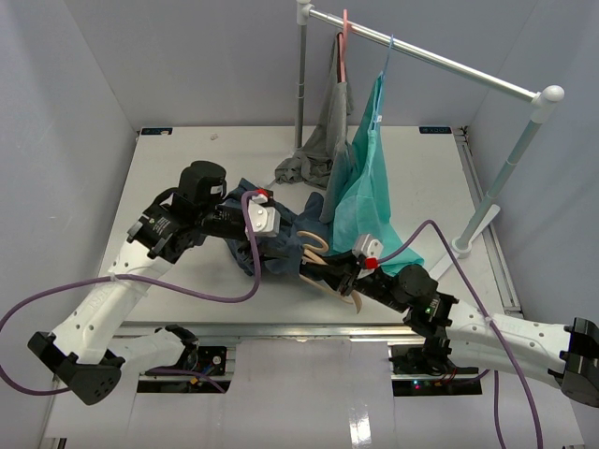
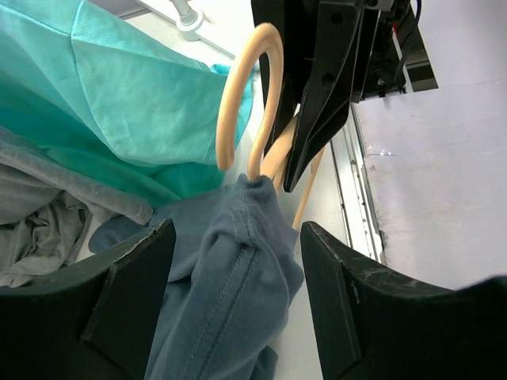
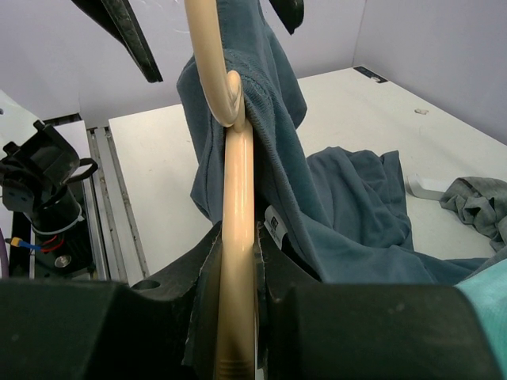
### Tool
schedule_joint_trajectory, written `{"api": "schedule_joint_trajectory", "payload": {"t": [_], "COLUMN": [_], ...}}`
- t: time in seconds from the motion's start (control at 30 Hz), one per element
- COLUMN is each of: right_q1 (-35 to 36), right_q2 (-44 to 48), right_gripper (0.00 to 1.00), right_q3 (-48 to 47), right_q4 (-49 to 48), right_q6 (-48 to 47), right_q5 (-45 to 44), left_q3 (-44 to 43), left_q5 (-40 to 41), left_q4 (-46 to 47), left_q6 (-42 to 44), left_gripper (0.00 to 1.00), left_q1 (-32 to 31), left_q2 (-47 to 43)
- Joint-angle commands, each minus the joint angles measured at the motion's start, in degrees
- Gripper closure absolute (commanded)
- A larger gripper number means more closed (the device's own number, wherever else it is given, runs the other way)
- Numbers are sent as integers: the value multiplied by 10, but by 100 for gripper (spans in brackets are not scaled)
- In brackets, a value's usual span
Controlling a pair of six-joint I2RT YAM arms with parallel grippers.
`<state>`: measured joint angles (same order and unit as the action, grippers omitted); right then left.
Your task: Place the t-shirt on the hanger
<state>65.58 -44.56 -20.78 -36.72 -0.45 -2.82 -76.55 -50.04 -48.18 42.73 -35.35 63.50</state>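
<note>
The dark slate-blue t-shirt [image 1: 281,234] lies bunched on the table, with part of it draped over the tan hanger [image 1: 323,260]. My right gripper [image 1: 339,276] is shut on the hanger's bar [image 3: 236,237]. The t-shirt [image 3: 333,206] hangs over one arm of the hanger, its white neck label [image 3: 275,224] next to my fingers. My left gripper [image 1: 273,248] is open. In the left wrist view its fingers straddle a raised seamed fold of the t-shirt [image 2: 238,277] just below the hanger's hook [image 2: 238,95], without pinching it.
A clothes rack [image 1: 421,51] stands at the back right, its base [image 1: 463,248] on the table. A grey garment [image 1: 323,140] hangs from a pink hanger and a teal-green garment [image 1: 370,187] from a blue hanger, both reaching down beside the t-shirt.
</note>
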Motion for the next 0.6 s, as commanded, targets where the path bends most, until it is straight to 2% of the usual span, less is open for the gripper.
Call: {"api": "schedule_joint_trajectory", "payload": {"t": [0.0,0.23,0.3,0.33,0.37,0.4,0.43,0.5,0.57], "right_q1": [-1,-1,-1,-1,-1,0,0,0,-1], "right_q2": [-1,0,-5,-6,-8,-11,-12,-16,-22], "right_gripper": [92,92,92,92,92,92,92,92,92], "right_q3": [-26,-42,-53,-58,-62,-64,-66,-71,-76], "right_q4": [-49,-40,-29,-28,-27,-27,-26,-26,-24], "right_q6": [0,0,0,0,-1,-1,-1,0,-3], "right_q5": [10,21,20,21,22,22,22,36,39], "left_q3": [25,47,43,39,35,33,32,39,39], "left_q5": [-1,14,19,23,26,27,25,20,31], "left_q4": [15,9,4,3,2,2,1,-1,-15], "left_q6": [-15,-43,-55,-60,-66,-74,-74,-86,-92], "left_gripper": [26,31,36,41,52,71,79,80,64], "left_q1": [-20,-41,-42,-43,-43,-43,-43,-43,-43], "left_q2": [8,2,8,11,13,16,19,20,27]}}
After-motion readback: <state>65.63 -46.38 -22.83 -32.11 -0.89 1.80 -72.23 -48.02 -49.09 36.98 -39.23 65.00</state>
